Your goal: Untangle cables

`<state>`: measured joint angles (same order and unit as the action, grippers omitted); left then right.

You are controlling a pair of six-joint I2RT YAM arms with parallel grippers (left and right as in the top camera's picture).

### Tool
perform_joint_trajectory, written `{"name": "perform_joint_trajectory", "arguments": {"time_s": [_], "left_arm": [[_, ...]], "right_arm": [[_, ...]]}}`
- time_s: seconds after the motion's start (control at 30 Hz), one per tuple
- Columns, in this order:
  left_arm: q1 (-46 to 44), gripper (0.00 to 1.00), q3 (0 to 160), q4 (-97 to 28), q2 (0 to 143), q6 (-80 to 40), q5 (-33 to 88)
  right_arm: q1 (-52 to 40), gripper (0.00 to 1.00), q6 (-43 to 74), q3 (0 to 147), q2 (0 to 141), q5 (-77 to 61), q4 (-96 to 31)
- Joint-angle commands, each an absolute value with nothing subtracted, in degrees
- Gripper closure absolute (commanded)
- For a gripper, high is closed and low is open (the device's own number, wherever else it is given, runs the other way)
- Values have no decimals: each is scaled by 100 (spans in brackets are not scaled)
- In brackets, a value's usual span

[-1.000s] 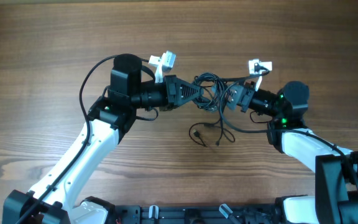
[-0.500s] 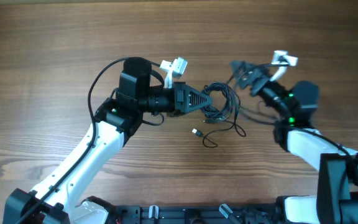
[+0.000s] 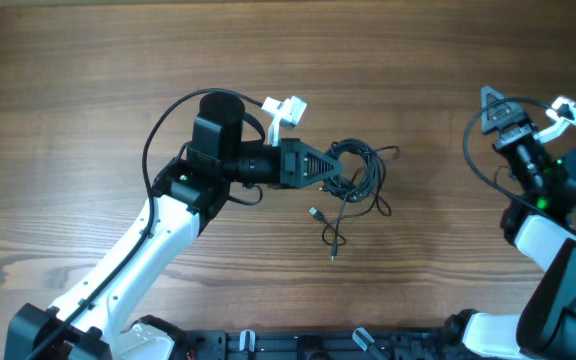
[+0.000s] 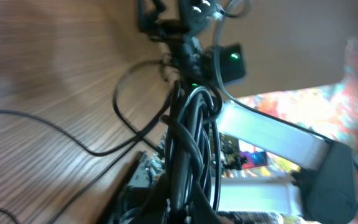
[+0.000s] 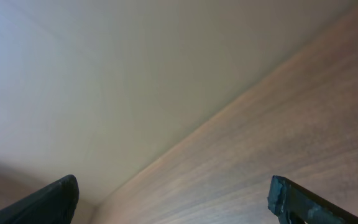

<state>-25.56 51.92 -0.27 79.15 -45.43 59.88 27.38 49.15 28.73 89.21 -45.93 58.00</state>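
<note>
Left pincer [image 3: 330,164] is pressed together on the cables [image 3: 360,172], pinching the bundled loops at their left side. The bundle lies near the middle of the table [image 3: 78,70], which is a brown wood-grain surface. In the left wrist view the black loops rise straight ahead of the lens, with the wood on one side and a blurred, colourful background beyond. We see the left arm reach up from the near left corner, bend at the elbow and turn its black wrist sideways, so that the pincer points level toward the right arm. Right pincer [image 3: 495,104] is spread wide and holds nothing; it sits well apart from the bundle, close to the right edge, with its tips aimed at the far side. In the right wrist view its fingers [image 5: 300,200] frame only wood and a pale plain wall where the table ends. One thin cord trails from the bundle toward the near edge and ends in a small plug [image 3: 333,257]; a second plug [image 3: 314,213] lies just beside it. Bare wood surrounds the bundle, broadest on the far side and to the right.
</note>
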Motion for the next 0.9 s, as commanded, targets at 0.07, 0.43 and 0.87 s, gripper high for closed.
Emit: {"name": "perform_joint_trajectory", "arguments": {"time_s": [0.07, 0.43, 0.87], "left_arm": [[-2563, 96, 5210, -285, 7854, -3813, 5282], [-2561, 96, 5210, 351, 7854, -4440, 5310], [-2561, 96, 5210, 349, 7854, -4438, 5306]], "right_arm": [[2742, 0, 4790, 2899, 8989, -6351, 6418], [1201, 0, 3028, 2897, 8991, -6309, 4303], [607, 0, 3358, 2897, 8991, -6300, 4130]]}}
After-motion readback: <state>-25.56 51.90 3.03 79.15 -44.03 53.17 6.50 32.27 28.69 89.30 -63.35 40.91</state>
